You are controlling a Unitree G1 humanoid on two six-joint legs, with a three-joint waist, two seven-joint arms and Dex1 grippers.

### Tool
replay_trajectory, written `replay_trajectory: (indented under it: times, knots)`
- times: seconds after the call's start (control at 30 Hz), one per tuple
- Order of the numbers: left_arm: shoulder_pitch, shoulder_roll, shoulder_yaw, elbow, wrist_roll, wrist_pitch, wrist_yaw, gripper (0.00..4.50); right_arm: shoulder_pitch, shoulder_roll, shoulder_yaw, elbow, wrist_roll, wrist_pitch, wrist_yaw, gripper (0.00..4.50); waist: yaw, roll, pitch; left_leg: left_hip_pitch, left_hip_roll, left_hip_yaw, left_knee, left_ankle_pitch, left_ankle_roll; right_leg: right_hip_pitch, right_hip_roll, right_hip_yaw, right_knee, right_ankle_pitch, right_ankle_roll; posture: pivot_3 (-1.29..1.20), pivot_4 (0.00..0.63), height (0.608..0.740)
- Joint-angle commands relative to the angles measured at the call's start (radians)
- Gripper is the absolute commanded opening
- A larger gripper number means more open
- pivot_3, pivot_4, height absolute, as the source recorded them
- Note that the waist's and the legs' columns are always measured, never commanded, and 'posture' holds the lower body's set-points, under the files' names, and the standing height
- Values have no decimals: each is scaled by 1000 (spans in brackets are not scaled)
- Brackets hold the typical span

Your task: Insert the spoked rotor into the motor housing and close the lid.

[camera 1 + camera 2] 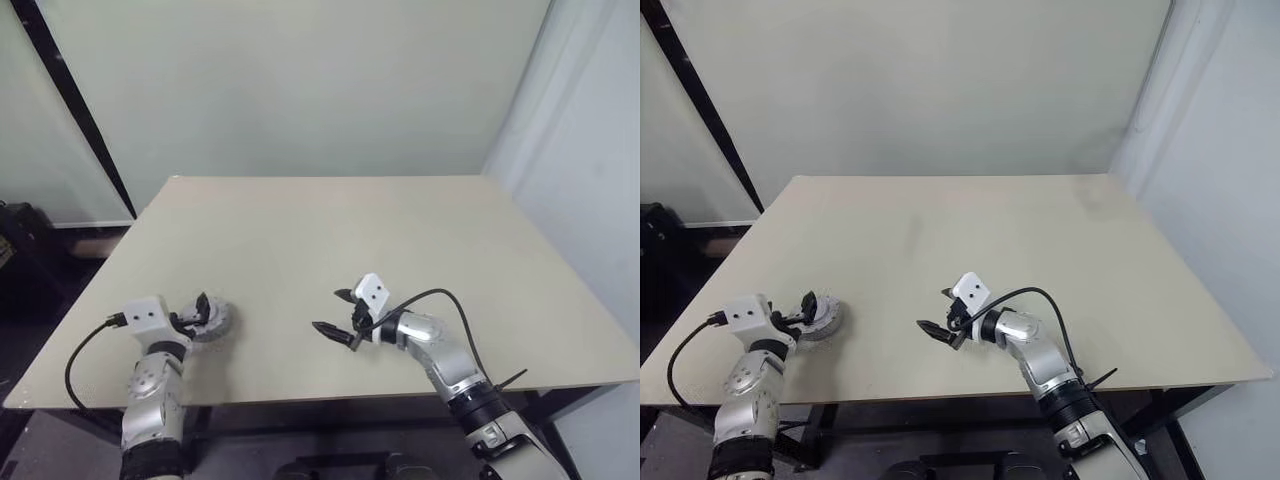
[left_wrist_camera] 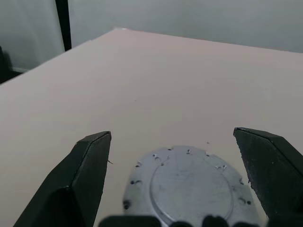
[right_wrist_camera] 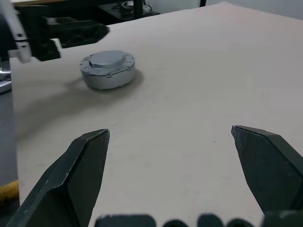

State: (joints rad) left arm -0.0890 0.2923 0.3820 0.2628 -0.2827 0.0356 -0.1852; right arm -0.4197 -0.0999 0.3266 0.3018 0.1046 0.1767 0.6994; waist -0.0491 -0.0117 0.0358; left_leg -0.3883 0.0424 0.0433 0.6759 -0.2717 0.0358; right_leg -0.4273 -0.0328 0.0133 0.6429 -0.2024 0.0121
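Housing: the motor housing (image 3: 108, 69) sat closed under the lid (image 2: 191, 182), near the worktop's (image 1: 400, 230) left front edge.
Left pincer (image 1: 204, 315): wide, held above it, not gripping.
Right pincer (image 1: 335, 312): wide, empty, well apart.
Risk: a careless withdrawal could clip the lid and nudge the assembly off.

Broad beige bench (image 1: 400, 230) with a matte, plain top, seen from its near edge; far corners squared off against a pale greenish-white wall (image 1: 300, 80). Dark slanted bar (image 1: 75, 100) running down across that wall at the left, ending near the bench's far left corner. White panel or curtain (image 1: 590, 130) rising along the right side, close to the bench edge. Dim, cluttered floor (image 1: 30, 270) at the left, with dark shapes too shadowed to name. Soft, even light overhead, faint shadows only.
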Motion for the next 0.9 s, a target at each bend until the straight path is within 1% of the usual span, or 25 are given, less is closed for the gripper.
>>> replay_trajectory:
  times: [0.03,0.23,0.4,0.5,0.6,0.73,0.9]
  knots:
    - [20,37,-61,-150,15,10,-74,4437,-18,-12,-57,-28,6,-20,-29,4500,0,0,0,0,0,0,0,0,0,0,0,0,0,0,0,0,0,740]
    - [71,103,-204,-344,5,69,-247,4437,5,-88,-143,-63,15,15,-72,4500,0,1,0,0,0,1,1,0,0,0,-1,1,0,0,0,0,0,740]
    - [69,120,-277,-446,-16,133,-317,4437,61,-169,-226,-107,44,48,-73,4500,0,1,0,0,0,1,1,0,0,0,0,1,0,-1,0,0,0,740]
    - [62,119,-317,-451,-2,138,-349,4437,98,-211,-263,-132,47,55,-74,4500,-1,2,1,2,0,2,1,0,0,1,1,2,0,-1,0,0,0,740]
    - [50,104,-324,-426,-4,142,-350,4437,113,-223,-282,-139,53,57,-74,4500,-1,3,1,4,0,2,0,0,0,2,1,2,1,-1,0,0,0,740]
    - [33,100,-329,-393,13,135,-344,4437,108,-216,-287,-133,57,53,-74,4500,-1,3,1,8,1,2,0,0,1,4,2,3,2,-2,-2,0,0,740]
    - [17,97,-329,-376,12,130,-348,4437,89,-188,-265,-111,45,39,-85,4500,-1,3,1,8,1,2,1,0,1,4,2,4,2,-2,-2,0,0,740]
